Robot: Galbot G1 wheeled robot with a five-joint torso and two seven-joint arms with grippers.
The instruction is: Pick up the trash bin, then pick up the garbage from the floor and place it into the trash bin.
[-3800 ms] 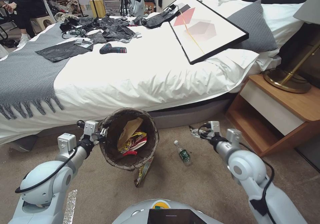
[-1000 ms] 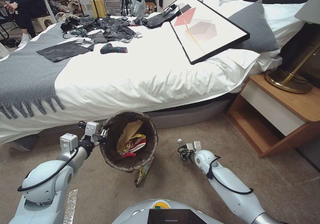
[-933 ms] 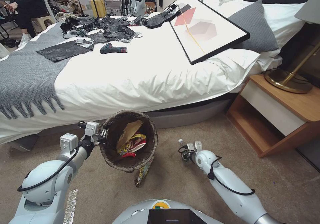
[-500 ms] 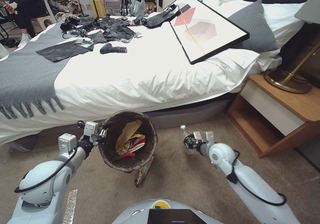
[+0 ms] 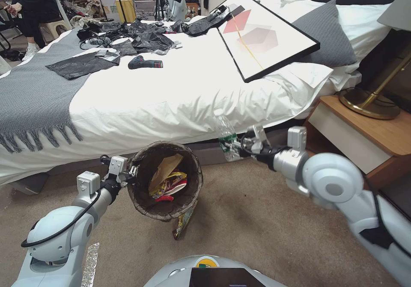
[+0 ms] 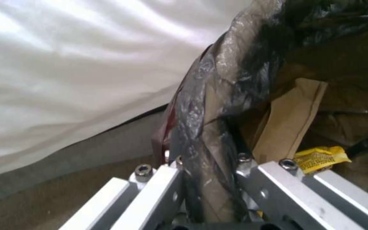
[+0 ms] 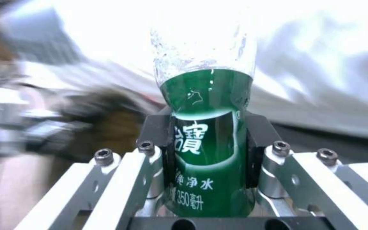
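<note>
Bin [image 5: 145,201]: low on the robot's left, off the floor [image 5: 257,227], just in front of the bed [image 5: 171,103], mouth tipped toward the robot.
Left gripper [image 5: 130,172]: at the bin's left rim, one finger inside, one outside, the liner pinched between them [image 6: 201,179].
In the bin: a paper bag [image 5: 165,167] standing toward the back, snack packets [image 5: 171,184] in front of it.
Wrapper [image 5: 183,220]: on the floor, under the bin's right edge.
Bottle [image 5: 227,137]: right of the bin and higher, against the bed's side, neck pointing up and away from the robot.
Right gripper [image 5: 239,145]: just right of the bottle, fingers [image 7: 154,131] on either side of its label.
Nightstand [image 5: 364,137]: far right, beside the bed, lamp base [image 5: 368,103] on top.
Picture frame [image 5: 265,34]: on the bed, leaning against a pillow [image 5: 325,34] to its right.
</note>
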